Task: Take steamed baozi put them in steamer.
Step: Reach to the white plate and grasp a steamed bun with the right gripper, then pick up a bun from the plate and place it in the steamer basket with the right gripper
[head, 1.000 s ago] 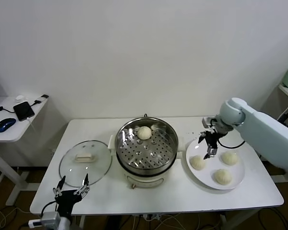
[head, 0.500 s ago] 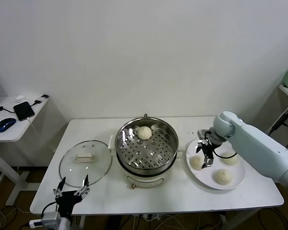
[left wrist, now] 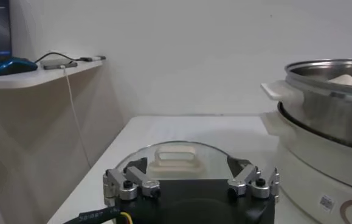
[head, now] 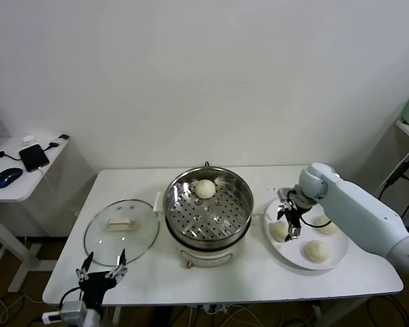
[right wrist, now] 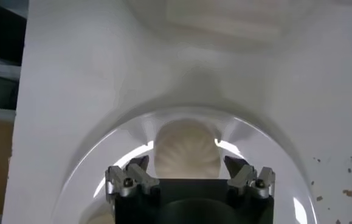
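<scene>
Right gripper [head: 289, 219]: my fingers spread wide, straddling a baozi [right wrist: 186, 149] on plate [head: 335, 260].
Left gripper [head: 101, 267]: mine, open, parked near lid [head: 120, 230].
Steamer [head: 207, 212]: one bun [head: 205, 189] inside.

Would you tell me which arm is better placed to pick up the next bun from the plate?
The right. Its gripper hangs open over a bun on the plate, fingers either side in the wrist view. The left gripper sits in front of the lid, across the steamer.
</scene>
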Robot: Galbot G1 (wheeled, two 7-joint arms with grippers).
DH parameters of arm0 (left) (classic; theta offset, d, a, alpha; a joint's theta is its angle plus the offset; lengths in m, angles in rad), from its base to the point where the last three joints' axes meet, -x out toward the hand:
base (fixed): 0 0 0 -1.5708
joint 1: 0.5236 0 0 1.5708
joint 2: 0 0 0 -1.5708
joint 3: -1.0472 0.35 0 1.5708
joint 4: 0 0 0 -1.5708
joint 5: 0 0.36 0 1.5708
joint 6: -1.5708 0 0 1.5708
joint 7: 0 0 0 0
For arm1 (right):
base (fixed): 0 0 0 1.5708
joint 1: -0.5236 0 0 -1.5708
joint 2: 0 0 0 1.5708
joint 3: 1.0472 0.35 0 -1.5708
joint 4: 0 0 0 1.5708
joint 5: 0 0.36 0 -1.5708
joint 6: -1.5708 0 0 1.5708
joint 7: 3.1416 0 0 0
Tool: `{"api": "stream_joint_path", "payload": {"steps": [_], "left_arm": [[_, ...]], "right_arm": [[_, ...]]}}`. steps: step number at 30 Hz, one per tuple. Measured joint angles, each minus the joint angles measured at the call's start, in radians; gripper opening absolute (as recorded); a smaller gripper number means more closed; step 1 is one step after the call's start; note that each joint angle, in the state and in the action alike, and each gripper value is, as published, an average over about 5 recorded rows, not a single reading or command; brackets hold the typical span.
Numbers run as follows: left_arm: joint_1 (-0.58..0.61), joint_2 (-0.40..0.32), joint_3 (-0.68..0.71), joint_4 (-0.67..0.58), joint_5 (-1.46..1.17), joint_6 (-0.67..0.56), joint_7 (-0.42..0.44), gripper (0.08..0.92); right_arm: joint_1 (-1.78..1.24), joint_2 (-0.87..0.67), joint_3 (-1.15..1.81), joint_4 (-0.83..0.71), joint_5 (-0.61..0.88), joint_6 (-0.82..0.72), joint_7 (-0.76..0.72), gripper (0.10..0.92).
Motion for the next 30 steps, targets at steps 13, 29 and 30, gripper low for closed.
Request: {"api": "stream_joint_path", "payload": {"steps": [13, 29, 30], "left_arm": [[-0.01, -0.001, -0.002, 0.004, 0.0, 0.002, -0.001, 0.823], [-0.014, -0.004, 0.007, 0.005, 0.0, 0.002, -0.001, 0.823], [-0.015, -0.004, 0.008, 0.005, 0.0, 0.002, -0.001, 0.823]], "right_arm": [[-0.005, 0.018, -0.001, -0.022, -0.01, 0.008, 0.016, 0.812], [0.034, -0.008, -0.021, 0.003, 0.01, -0.004, 0.007, 0.51], [0.043, -0.013, -0.026, 0.009, 0.016, -0.007, 0.005, 0.51]]}}
